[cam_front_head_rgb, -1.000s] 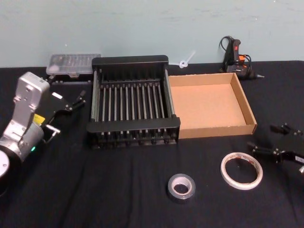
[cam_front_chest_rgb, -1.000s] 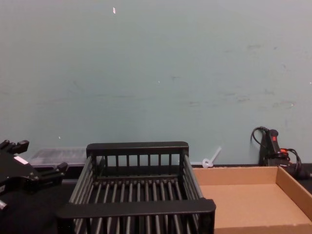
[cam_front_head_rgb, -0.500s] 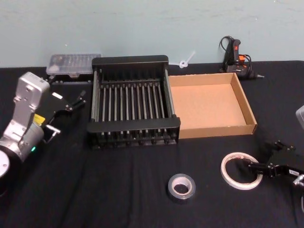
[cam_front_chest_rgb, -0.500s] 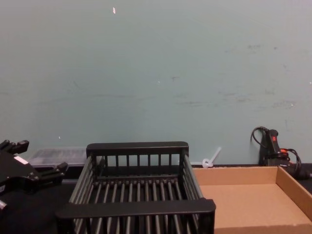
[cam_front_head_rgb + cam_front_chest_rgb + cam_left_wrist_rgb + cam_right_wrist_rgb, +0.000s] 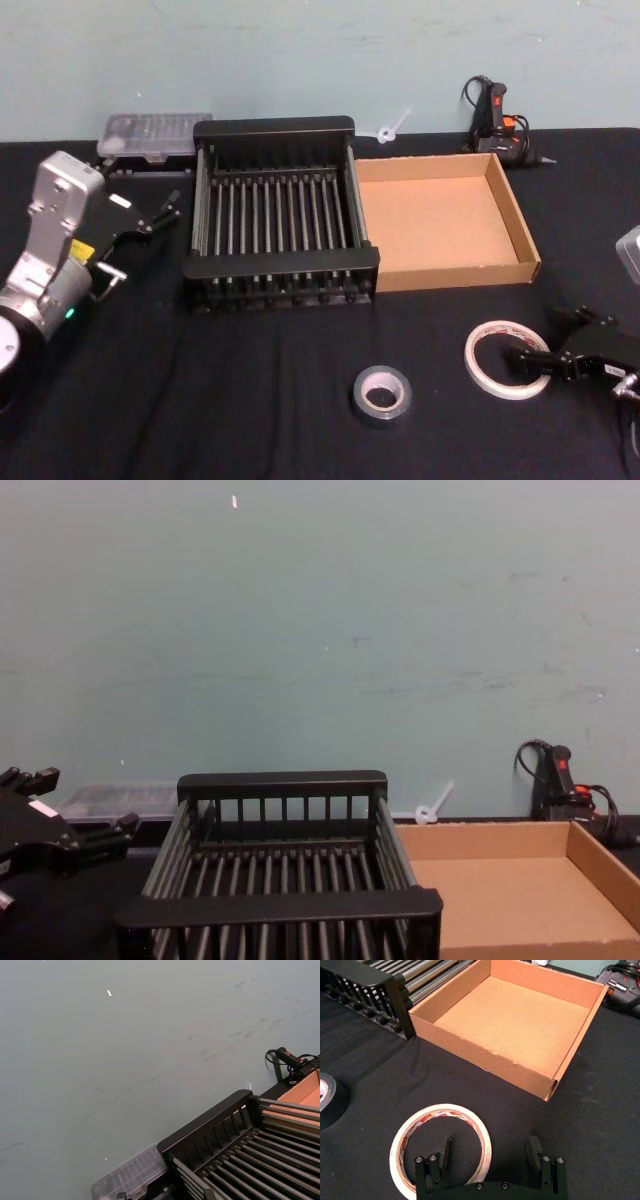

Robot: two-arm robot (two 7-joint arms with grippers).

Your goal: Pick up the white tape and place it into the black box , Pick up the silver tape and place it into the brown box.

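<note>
Straddling the thin white tape [image 5: 440,1147] ring's rim, right tool [image 5: 487,1155] gapes.

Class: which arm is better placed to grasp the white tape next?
Right. The right gripper is open, astride the white tape's rim; the left gripper sits left of the black box.

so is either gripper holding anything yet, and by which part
Nothing held. The open right gripper straddles the white tape's rim, not closed; the left gripper is parked.
</note>
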